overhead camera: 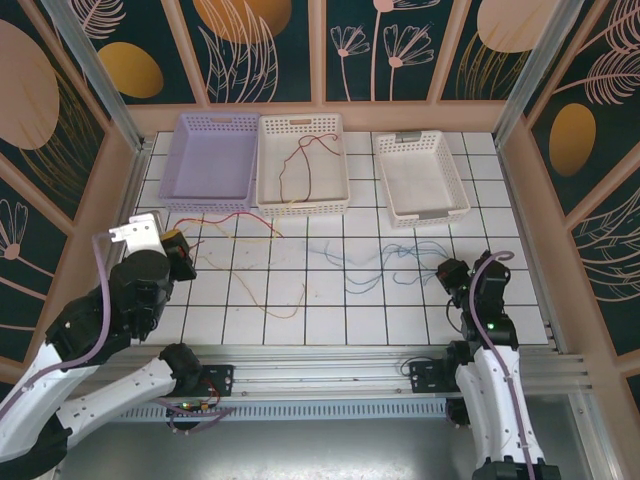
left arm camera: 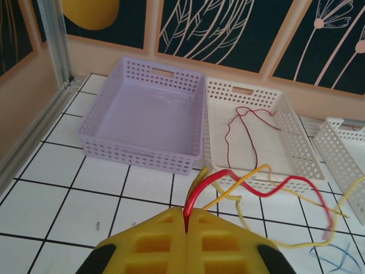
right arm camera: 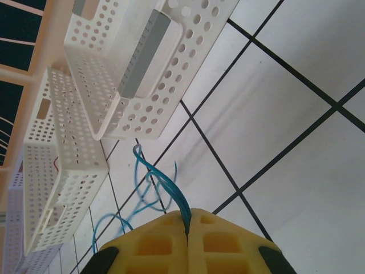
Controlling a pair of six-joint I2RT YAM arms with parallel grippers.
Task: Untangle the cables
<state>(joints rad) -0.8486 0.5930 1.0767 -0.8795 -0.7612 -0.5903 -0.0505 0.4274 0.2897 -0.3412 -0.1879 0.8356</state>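
— Nearest the arms?
— Left gripper [left arm camera: 186,220] clamps a red cable [left arm camera: 251,185], right gripper [right arm camera: 187,220] pinches a blue cable [right arm camera: 165,182], over the white tiled table [overhead camera: 420,310].
— Farther back?
— Yellow cable [left arm camera: 320,201] loose mid-table; second red cable [left arm camera: 227,137] lies in the middle basket [overhead camera: 303,208]; floral wall panels [overhead camera: 250,50] behind.

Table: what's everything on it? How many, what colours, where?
lilac basket: one, lilac, far left.
white baskets: two, white, far middle and far right.
red cables: two, red; one in the middle basket, loose red cable on the tiles.
yellow cables: number unclear, yellow, crossing the loose red cable.
blue cables: number unclear, blue, right of middle.
table: one, white tiles.
arms: two, black and white, near edge; left jaws shut on loose red cable, right jaws shut on a blue cable.
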